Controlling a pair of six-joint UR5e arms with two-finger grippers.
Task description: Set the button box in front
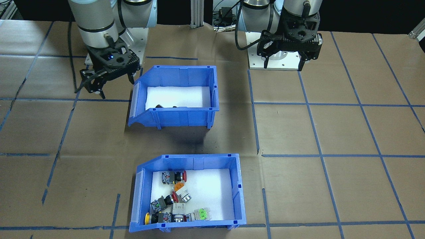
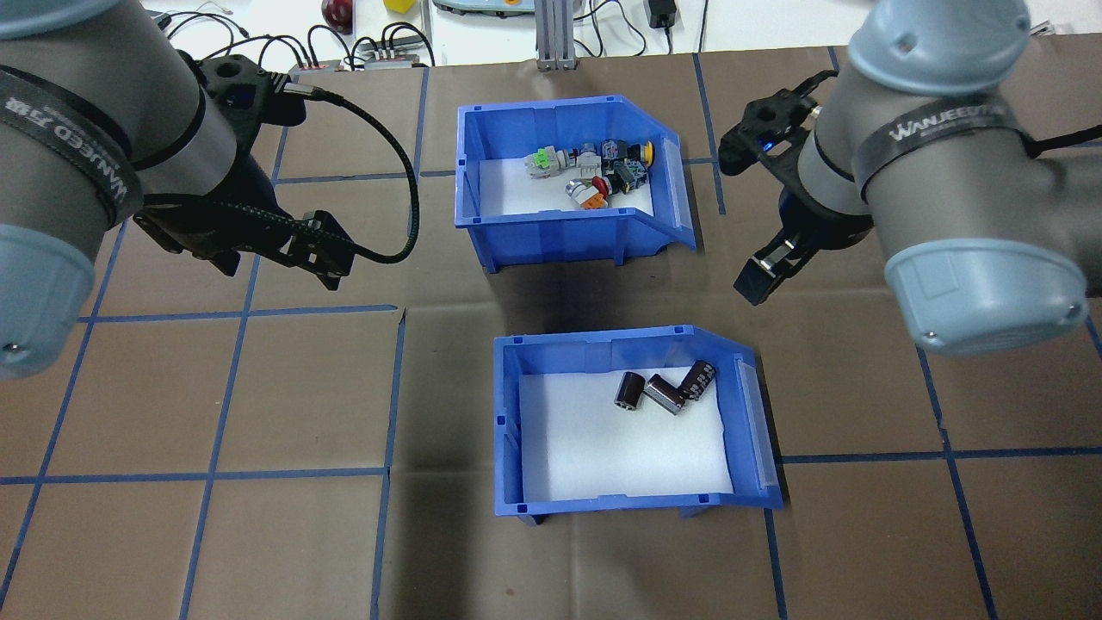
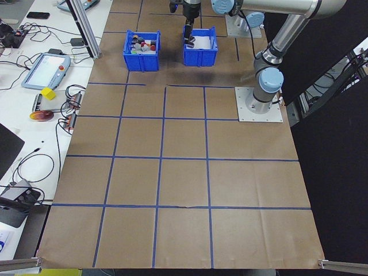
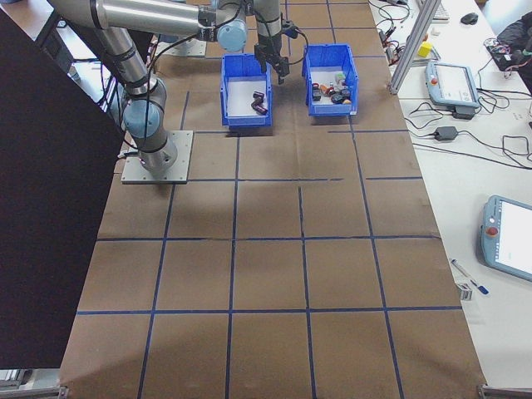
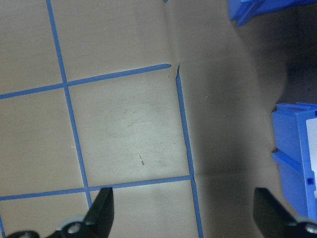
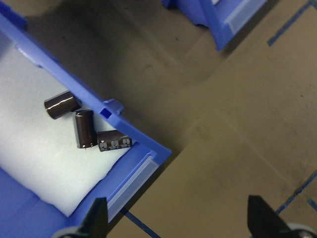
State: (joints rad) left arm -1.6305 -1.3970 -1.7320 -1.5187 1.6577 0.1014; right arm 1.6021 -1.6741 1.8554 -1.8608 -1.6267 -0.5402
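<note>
The button box (image 2: 572, 185) sits on the far side of the worktop (image 2: 215, 517) from the robot, its low open front facing the robot's right. On its white foam liner lie the push-button switches (image 2: 594, 168), bunched toward the far wall, with red, yellow, orange and green caps showing. Nearer the robot, apart from it across a strip of bare brown paper, stands a second blue bin (image 2: 633, 422) holding three dark cylinders (image 2: 663, 389) close to its far wall.

The left tool (image 2: 323, 250) hangs above the worktop well to the left of both bins, its fingers spread apart and holding nothing. The right tool (image 2: 766, 271) hangs to the right of the gap between the bins, just beside the nearer bin's far right corner, fingers likewise parted and empty. Blue tape lines (image 2: 241, 310) mark the paper into squares.
</note>
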